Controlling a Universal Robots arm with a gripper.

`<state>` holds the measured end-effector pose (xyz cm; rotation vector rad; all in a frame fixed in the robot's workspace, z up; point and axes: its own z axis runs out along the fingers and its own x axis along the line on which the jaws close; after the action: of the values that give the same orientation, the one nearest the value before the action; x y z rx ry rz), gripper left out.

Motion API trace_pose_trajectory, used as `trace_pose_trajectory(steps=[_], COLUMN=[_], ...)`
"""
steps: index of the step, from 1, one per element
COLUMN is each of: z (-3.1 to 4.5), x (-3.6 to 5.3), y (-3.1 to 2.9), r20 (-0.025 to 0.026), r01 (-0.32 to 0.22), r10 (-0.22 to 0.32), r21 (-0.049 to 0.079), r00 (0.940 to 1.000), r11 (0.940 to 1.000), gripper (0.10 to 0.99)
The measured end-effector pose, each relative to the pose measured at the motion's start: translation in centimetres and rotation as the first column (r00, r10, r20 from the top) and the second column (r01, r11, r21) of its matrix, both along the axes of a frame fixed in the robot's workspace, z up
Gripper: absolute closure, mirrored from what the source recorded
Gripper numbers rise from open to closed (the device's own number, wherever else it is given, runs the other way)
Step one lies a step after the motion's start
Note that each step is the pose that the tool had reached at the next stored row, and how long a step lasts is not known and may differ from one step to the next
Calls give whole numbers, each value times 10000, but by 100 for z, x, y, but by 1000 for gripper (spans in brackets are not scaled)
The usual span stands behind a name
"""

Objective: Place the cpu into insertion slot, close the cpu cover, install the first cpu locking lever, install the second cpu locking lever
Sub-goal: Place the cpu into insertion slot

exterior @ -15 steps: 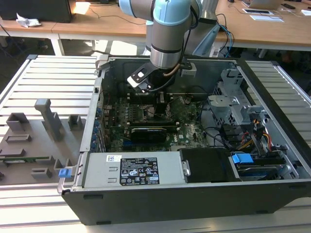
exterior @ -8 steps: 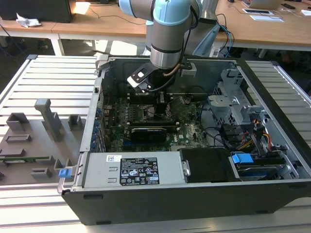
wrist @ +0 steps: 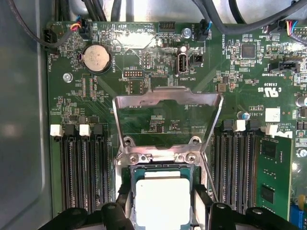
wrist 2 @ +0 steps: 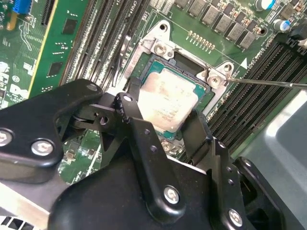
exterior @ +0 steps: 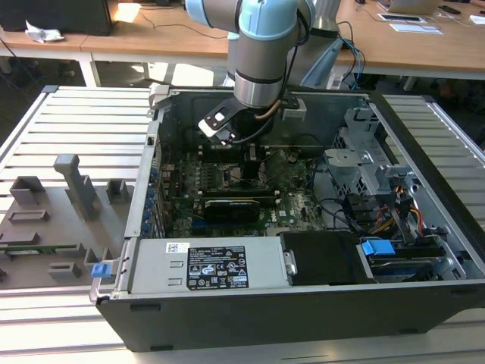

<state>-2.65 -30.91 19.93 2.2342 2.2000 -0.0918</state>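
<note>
Case, exterior view: one open case (exterior: 265,322) lies on the table, holding a green board (exterior: 292,201), cables and a silver box (exterior: 151,265) along its front wall.
Arm: one arm (exterior: 261,53) reaches down into the case, with its hand (exterior: 246,155) low over the board.
Blue tabs: two, one (exterior: 102,270) at the case's corner on the exterior view's left, and one (exterior: 377,247) inside on the exterior view's right.
Table: slatted metal table (exterior: 76,106), with several grey blocks (exterior: 76,186) standing on the exterior view's left of the case.
Room: wooden desks (exterior: 151,34) behind.
Slot, second wrist view: the slot (wrist 2: 152,63) holds the cpu (wrist 2: 168,93), whose green rim shows inside the black frame.
Hand: its black fingers (wrist 2: 130,103) sit by two opposite edges of the cpu, open around it.
Rod: one thin wire rod (wrist 2: 268,82) runs out from a corner of the slot.
Cover, first wrist view: one cover (wrist: 168,98) is swung open, lying back from the slot, and the board shows through its window.
Cpu: one, in the slot between the fingers.
Memory slots: eight, four (wrist: 79,167) on one side of the slot and four (wrist: 235,167) on the other.
Coin cell: one (wrist: 97,58), beyond the cover.
</note>
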Motion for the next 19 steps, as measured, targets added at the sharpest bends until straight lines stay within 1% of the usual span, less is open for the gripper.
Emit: trace_pose_trajectory(steps=[3,5,6,8,9,10,11,12,13,14,15,19], z=[60,128,138,138,139,138,137,136,132,126,121,91], x=[0,0,0,-17,-30,-56,-86,-93,-93,-94,-94,-95], y=[1,1,1,0,-5,-13,-20,-22,-21,-22,-22,-22], r20=[2,4,6,10,10,11,11,11,12,10,10,12], r01=[0,-1,-2,0,-1,-1,-7,-26,-122,-366,-670,-676], r10=[0,1,2,0,1,1,7,26,121,365,670,676], r21=[4,3,3,26,63,145,233,271,275,276,287,289], r00=[10000,10000,10000,10000,10000,10000,10000,10000,9999,9993,9978,9977], r11=[10000,10000,10000,10000,10000,9999,9997,9996,9995,9990,9973,9973], gripper=[471,471,486,616,616,675,796,855,918,976,980,980])
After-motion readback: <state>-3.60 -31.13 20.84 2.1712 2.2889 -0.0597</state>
